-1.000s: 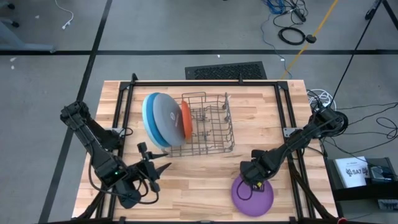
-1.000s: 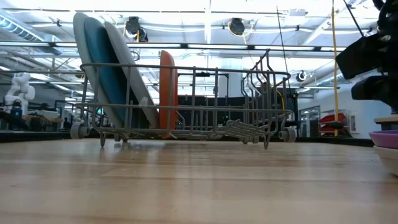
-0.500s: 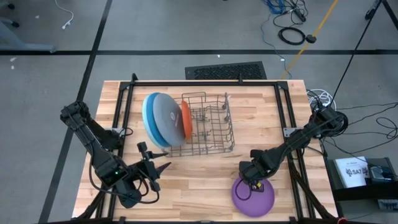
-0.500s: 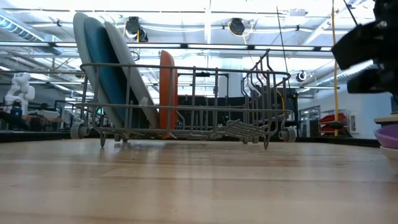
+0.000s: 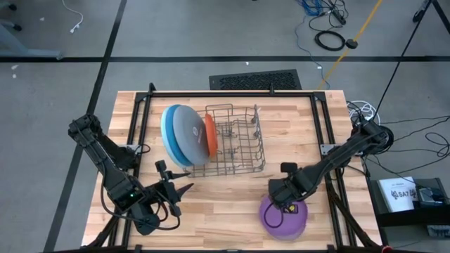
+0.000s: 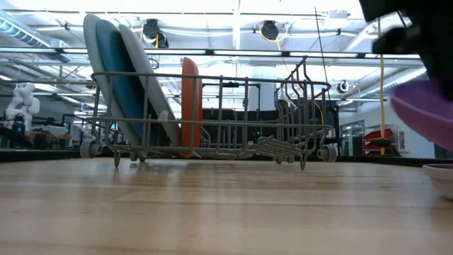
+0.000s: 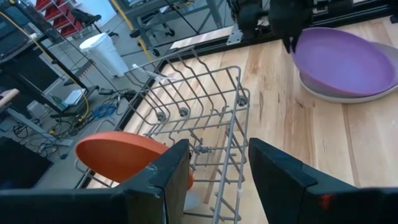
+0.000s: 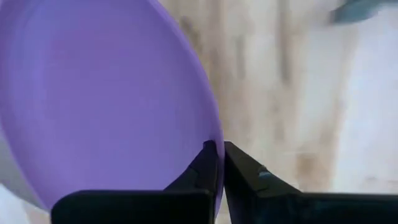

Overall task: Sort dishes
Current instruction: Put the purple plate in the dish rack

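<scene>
Light wooden table [image 5: 225, 211], grey floor; right gripper [image 8: 219, 163] clamped on purple plate [image 8: 106, 93], left gripper [image 7: 217, 165] apart.

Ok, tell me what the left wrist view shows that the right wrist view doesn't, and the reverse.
Only the left wrist view: the wire dish rack, the orange plate in it, and the pale grey plate lying under the lifted purple one.
Only the right wrist view: the right gripper shut on the plate's rim, seen close up.
Both: the purple plate and the wooden table.
</scene>
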{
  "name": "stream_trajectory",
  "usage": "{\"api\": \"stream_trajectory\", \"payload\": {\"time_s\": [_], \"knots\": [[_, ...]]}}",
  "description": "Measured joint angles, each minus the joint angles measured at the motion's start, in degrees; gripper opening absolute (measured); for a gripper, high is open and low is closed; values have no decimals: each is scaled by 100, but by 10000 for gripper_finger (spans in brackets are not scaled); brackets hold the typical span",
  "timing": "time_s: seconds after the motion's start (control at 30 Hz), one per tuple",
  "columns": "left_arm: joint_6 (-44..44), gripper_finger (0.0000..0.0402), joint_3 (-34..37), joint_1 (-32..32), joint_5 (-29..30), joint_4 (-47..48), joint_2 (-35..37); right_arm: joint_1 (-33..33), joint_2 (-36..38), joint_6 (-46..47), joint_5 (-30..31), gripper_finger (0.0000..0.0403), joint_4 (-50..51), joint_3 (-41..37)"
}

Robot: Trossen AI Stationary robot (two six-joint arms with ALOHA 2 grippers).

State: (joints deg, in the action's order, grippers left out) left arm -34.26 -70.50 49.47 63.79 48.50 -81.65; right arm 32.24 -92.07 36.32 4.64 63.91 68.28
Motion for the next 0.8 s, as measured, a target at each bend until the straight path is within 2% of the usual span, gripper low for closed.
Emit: {"api": "stream_trajectory", "payload": {"time_s": [0.4,0.6,0.7,0.8], "knots": [[3,167,0,0,-24,-37,0,1,-4,-269,1326,3,1360,1642],[7,167,0,0,-22,-60,0,-1,-4,-725,2603,2,1572,2618],[9,167,0,0,-1,-59,0,-2,-3,-1183,3433,2,1533,3124],[11,167,0,0,262,-114,0,-40,-2,-1793,4330,2,1367,3514]]}}
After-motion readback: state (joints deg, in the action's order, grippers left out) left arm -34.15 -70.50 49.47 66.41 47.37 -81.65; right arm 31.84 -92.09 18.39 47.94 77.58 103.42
